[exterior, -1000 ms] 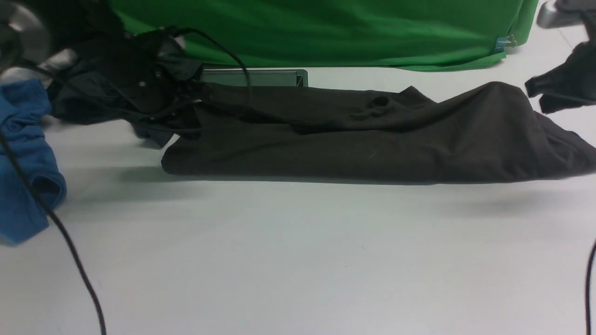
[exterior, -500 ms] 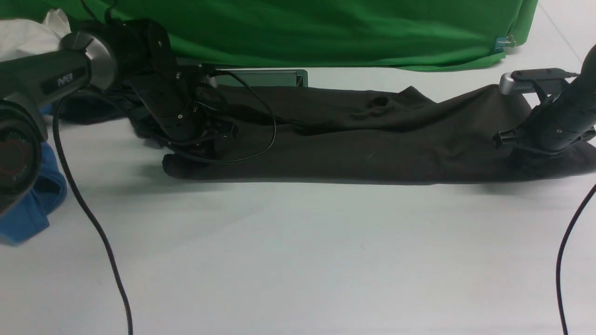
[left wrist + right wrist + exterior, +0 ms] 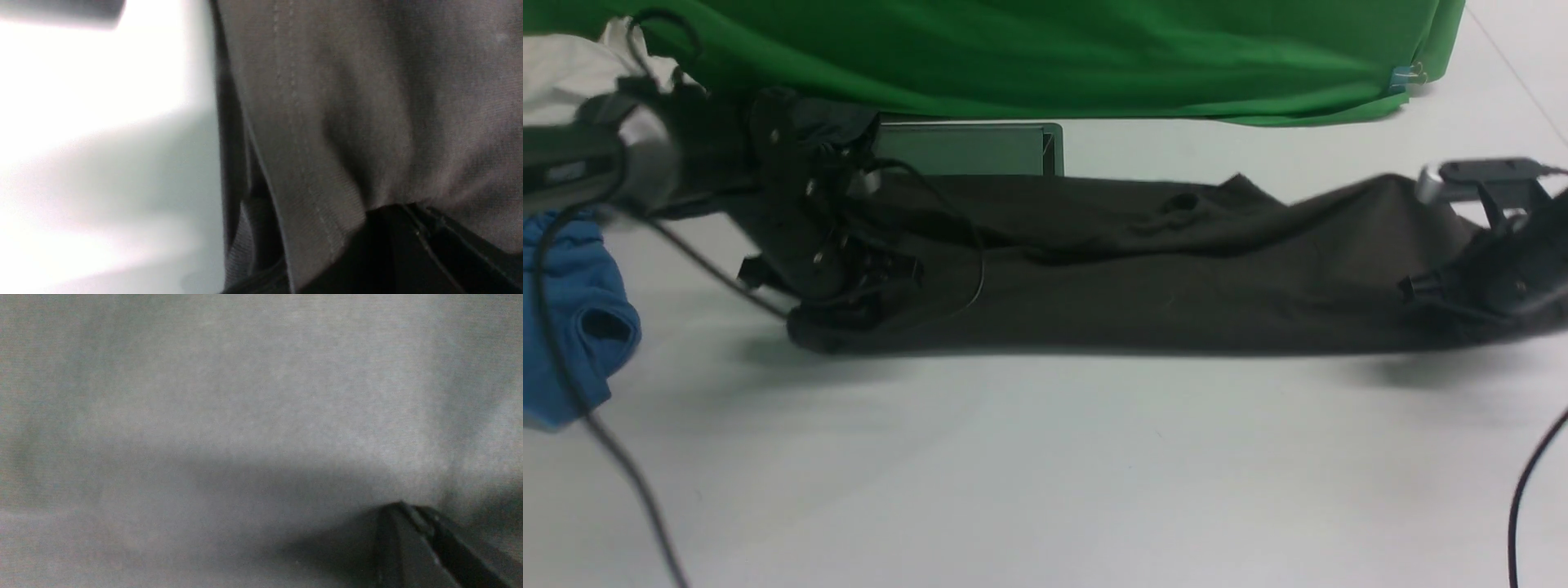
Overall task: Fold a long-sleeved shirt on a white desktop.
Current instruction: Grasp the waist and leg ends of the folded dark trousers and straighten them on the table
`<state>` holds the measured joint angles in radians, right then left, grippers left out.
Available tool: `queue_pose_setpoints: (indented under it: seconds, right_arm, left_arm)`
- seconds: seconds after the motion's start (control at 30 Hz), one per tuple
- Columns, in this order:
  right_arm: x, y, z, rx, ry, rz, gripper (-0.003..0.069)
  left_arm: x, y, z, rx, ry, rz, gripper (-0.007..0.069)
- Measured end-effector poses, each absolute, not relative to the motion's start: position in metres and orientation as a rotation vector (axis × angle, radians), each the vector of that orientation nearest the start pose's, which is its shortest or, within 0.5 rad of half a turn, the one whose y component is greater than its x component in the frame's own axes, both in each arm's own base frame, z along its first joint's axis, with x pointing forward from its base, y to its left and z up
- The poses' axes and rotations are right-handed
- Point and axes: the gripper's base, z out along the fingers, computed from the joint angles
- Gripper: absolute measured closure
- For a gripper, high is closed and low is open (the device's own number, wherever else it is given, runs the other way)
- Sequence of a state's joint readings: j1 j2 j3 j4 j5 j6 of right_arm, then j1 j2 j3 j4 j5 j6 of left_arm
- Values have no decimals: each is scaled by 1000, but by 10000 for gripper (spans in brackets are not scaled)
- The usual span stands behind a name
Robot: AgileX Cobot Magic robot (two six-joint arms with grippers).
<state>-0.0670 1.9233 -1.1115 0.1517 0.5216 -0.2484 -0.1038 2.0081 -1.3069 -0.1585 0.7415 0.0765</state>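
- The long-sleeved shirt lies as a long, low band across the far half of the white desktop, reaching from the left arm to the right arm.
- It is a matt, very dark brownish-black knit, with soft creases and a rumpled ridge along its far edge.
- The left gripper sits at the shirt's left end, its black fingers pinched together on the cloth.
- The left wrist view shows a fine ribbed weave and a hem with two parallel rows of stitching, bunching into the fingertips.
- The right gripper is at the shirt's right end. Its fingers meet in a narrow wedge against the fabric, which fills that view as a blurred, grainy grey sheet.
- The desktop is smooth, faintly glossy and pale, with soft shadow under the shirt's near edge.
- Behind the shirt's left part is a rectangular silver-framed cable hatch, and behind that a draped green cloth backdrop.
- A crumpled blue garment lies at the left edge of the desk, apart from the shirt.
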Motion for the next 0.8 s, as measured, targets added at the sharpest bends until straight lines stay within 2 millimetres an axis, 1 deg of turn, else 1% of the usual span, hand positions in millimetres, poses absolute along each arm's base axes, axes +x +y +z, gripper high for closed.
queue_pose_setpoints:
  seconds: [0.03, 0.07, 0.1, 0.13, 0.17, 0.2, 0.23, 0.27, 0.3, 0.33, 0.37, 0.4, 0.47, 0.5, 0.53, 0.57, 0.6, 0.63, 0.7, 0.73, 0.8]
  right_arm:
    - [346, -16, 140, -77, 2835, 70, 618]
    - [336, -16, 141, -68, 2847, 74, 616]
    - [323, -14, 145, -53, 2862, 82, 611]
    - [318, -13, 143, -48, 2879, 86, 610]
    - [308, -11, 145, -51, 2891, 90, 606]
    - [282, -3, 148, -71, 2923, 96, 597]
    - [271, 0, 150, -88, 2938, 99, 592]
    - [256, 6, 153, -123, 2949, 96, 584]
    - [245, 12, 158, -150, 2936, 95, 580]
    - [242, 13, 158, -150, 2937, 95, 579]
    - [233, 18, 166, -167, 2896, 97, 575]
    - [233, 19, 168, -172, 2889, 97, 574]
    - [231, 20, 178, -170, 2840, 98, 569]
    - [231, 20, 187, -167, 2806, 96, 566]
    - [231, 20, 188, -168, 2804, 96, 566]
    - [232, 20, 197, -179, 2785, 92, 562]
    - [234, 20, 202, -190, 2776, 91, 559]
    - [234, 20, 203, -192, 2779, 91, 557]
    - [239, 22, 219, -250, 2761, 88, 531]
    - [239, 22, 221, -257, 2759, 88, 526]
    - [245, 27, 237, -319, 2737, 90, 494]
  left_arm:
    - [372, -49, 145, 78, 2933, -180, 605]
    - [365, -48, 148, 52, 2926, -184, 605]
    - [351, -47, 148, 8, 2932, -192, 605]
    - [349, -47, 148, 1, 2932, -194, 605]
    - [336, -46, 146, -27, 2945, -201, 605]
    - [317, -44, 149, -63, 2934, -209, 605]
    - [306, -43, 147, -75, 2945, -213, 605]
    - [294, -42, 150, -93, 2941, -217, 605]
    - [281, -40, 151, -104, 2948, -217, 605]
    - [277, -40, 149, -108, 2957, -216, 605]
    - [264, -38, 152, -126, 2955, -217, 605]
    - [261, -38, 153, -128, 2955, -217, 605]
    - [250, -37, 155, -135, 2961, -220, 605]
    - [240, -36, 159, -131, 2983, -224, 605]
    - [240, -36, 159, -130, 2985, -222, 605]
    - [232, -36, 163, -120, 3017, -225, 605]
    - [230, -36, 166, -113, 3023, -224, 605]
    - [230, -36, 166, -111, 3024, -223, 605]
    - [231, -36, 179, -98, 3010, -231, 596]
    - [231, -36, 181, -97, 3010, -232, 595]
    - [235, -37, 192, -84, 3006, -238, 571]
